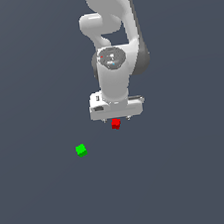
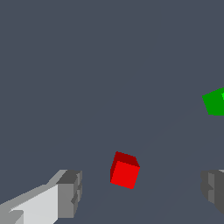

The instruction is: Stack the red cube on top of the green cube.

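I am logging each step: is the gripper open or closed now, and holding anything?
Gripper: open, holding nothing; the red cube sits between its fingers, untouched.

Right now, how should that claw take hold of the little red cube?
Probably from straight above, pinching two opposite flat side faces of the red cube. It sits between the open gripper fingers, turned a little askew to them, so a slight wrist twist would square the pads to its faces. The green cube sits well clear.

Matt red cube (image 2: 124, 170), glossy arm (image 1: 112, 44)
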### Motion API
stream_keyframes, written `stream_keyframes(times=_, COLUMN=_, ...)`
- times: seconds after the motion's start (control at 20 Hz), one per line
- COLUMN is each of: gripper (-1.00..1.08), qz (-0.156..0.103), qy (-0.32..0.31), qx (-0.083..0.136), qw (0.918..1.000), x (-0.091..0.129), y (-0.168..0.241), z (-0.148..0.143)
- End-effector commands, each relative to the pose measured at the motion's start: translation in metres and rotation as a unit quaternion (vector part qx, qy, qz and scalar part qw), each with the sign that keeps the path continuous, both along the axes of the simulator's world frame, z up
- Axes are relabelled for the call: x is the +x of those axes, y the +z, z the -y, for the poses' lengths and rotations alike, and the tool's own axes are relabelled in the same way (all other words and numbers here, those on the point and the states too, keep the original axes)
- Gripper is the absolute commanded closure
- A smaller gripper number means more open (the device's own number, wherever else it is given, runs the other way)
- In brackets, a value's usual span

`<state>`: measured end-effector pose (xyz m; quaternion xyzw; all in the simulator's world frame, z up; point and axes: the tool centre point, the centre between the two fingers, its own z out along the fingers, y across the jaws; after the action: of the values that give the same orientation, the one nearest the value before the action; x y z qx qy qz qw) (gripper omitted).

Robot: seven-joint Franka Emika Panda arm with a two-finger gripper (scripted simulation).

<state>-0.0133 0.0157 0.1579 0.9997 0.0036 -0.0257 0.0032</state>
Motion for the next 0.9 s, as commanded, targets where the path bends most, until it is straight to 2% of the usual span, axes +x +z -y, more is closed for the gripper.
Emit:
stream_keyframes(times=0.0, gripper=-0.92, qz=0.000, qy=0.000, qx=0.000, qw=1.0000, x=0.000, y=0.000, z=0.000)
stream_keyframes(times=0.4, gripper=-0.92, qz=0.003, qy=-0.018, qx=0.000, qw=0.9998, x=-0.009, y=-0.010, z=0.002)
stream_keyframes(times=0.85, gripper=-0.92, qz=0.014, qy=-0.082, qx=0.000, qw=0.9966, x=-0.038, y=-0.047, z=0.005)
